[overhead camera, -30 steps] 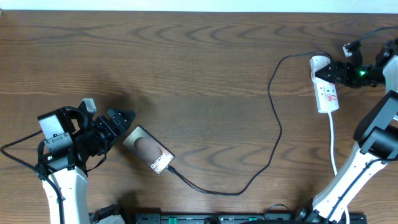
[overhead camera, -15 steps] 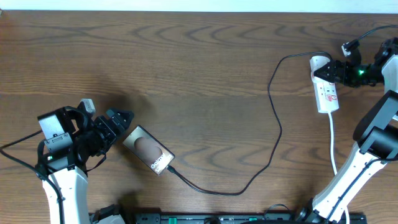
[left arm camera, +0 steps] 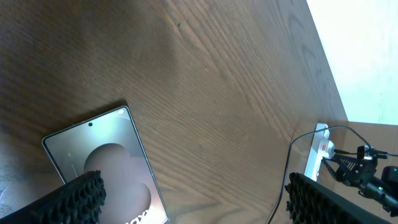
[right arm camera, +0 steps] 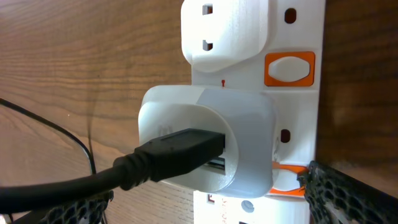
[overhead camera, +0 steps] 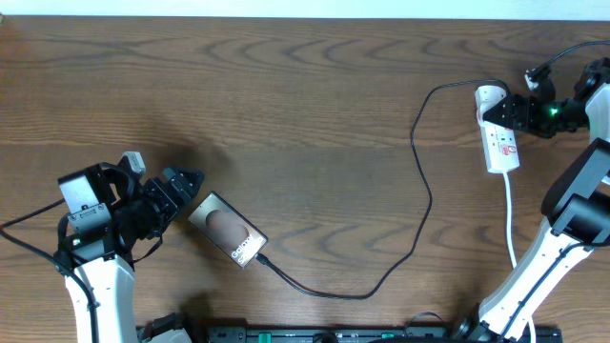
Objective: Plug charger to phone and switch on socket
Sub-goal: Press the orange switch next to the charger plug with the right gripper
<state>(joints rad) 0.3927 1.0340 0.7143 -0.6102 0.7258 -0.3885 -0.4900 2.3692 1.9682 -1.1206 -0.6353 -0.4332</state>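
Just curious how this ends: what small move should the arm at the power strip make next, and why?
Probably ease the right pincer onto the orange switch beside the charger's plug head. The plug head already sits in the power strip, the black cable ends at the phone, and the pincer hovers right by that switch.

In the left wrist view the phone (left arm camera: 102, 155) runs off the bottom edge, cutting its lettering short. In the right wrist view the socket (right arm camera: 292, 37) runs past top and bottom, and the charger (right arm camera: 205, 118) head hides only the left edge of the lower orange switch (right arm camera: 286, 171). Overhead, the switch positions are too small to tell.
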